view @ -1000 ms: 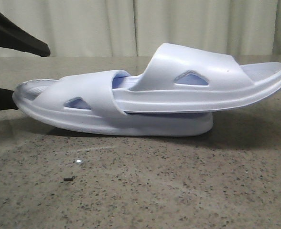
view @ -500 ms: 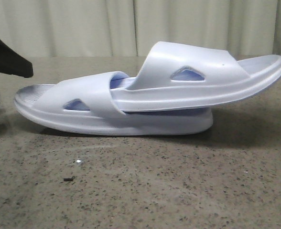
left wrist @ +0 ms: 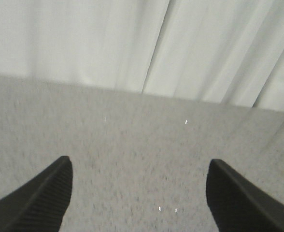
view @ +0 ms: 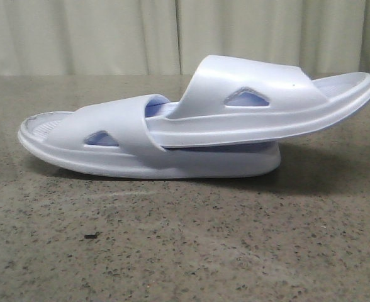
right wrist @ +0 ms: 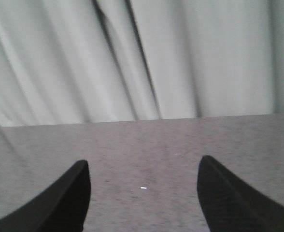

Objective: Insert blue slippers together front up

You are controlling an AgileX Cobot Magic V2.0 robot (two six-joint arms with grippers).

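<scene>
No text, brand, number or sign can be read anywhere — not on the blue slippers [view: 197,126].

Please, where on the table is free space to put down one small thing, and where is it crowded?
Free: the wide strip of speckled table in front of the blue slippers, apart from a tiny dark speck; also the narrow band between the slippers and the curtain. Crowded: the middle, where the nested pair spans nearly the whole width.
</scene>
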